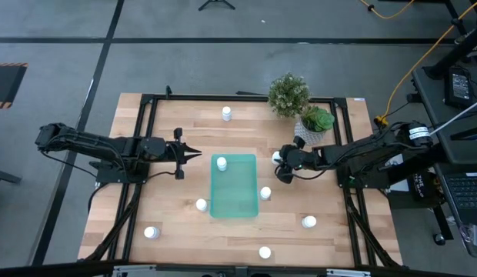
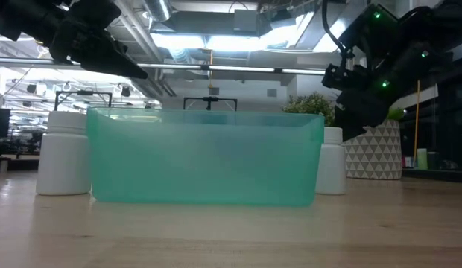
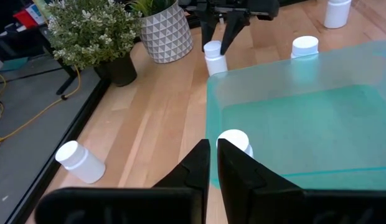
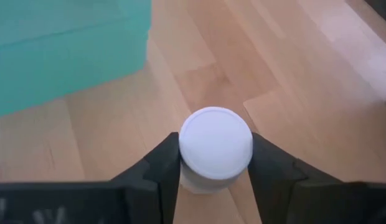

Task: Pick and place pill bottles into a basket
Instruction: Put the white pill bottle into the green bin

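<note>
Sitting mid-table, the basket is already holding one bottle at its far end; the others are standing scattered on the table around it. The right gripper is straddling a bottle just right of the basket, its fingers pressing on both sides, seemingly clamped. The left gripper is hovering left of the basket, fingers together, empty. The bottle is probably being light, stiff and smooth-walled, so gripping the body below the cap should suit.

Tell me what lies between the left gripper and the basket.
Only bare wood. In the high view, the left gripper sits just left of the basket, fingers shut, with nothing between them.
</note>
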`<state>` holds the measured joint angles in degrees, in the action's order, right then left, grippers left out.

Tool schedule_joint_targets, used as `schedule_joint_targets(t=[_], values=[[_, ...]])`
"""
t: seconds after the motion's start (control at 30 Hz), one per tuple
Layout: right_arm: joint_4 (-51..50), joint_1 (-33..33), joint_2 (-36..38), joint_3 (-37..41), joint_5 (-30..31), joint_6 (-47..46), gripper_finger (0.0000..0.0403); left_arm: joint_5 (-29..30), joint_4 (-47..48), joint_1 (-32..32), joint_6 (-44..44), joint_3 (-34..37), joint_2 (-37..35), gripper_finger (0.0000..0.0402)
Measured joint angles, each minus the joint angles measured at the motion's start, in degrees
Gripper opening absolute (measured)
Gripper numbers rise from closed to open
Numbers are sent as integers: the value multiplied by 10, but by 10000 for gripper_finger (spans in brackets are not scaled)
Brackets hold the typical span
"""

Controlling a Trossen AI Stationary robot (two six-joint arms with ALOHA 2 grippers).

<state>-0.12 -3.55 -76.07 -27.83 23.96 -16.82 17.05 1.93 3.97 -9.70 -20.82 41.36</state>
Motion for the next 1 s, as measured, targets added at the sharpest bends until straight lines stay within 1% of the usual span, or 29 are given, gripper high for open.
schedule_joint_targets(t=[0.2,0.33,0.6,0.77,0.9,1.0], values=[[24,0,0,0,-19,22,148,0,0,0,0,0,0,24],[31,2,14,0,-32,40,148,0,0,0,0,0,0,21],[27,20,93,0,-64,112,149,0,0,0,0,0,0,23],[24,35,148,0,-103,148,151,0,0,0,-1,0,0,22],[25,42,177,0,-141,174,151,0,0,0,-1,0,0,18],[33,42,187,0,-151,190,151,0,0,0,-1,0,0,18]])
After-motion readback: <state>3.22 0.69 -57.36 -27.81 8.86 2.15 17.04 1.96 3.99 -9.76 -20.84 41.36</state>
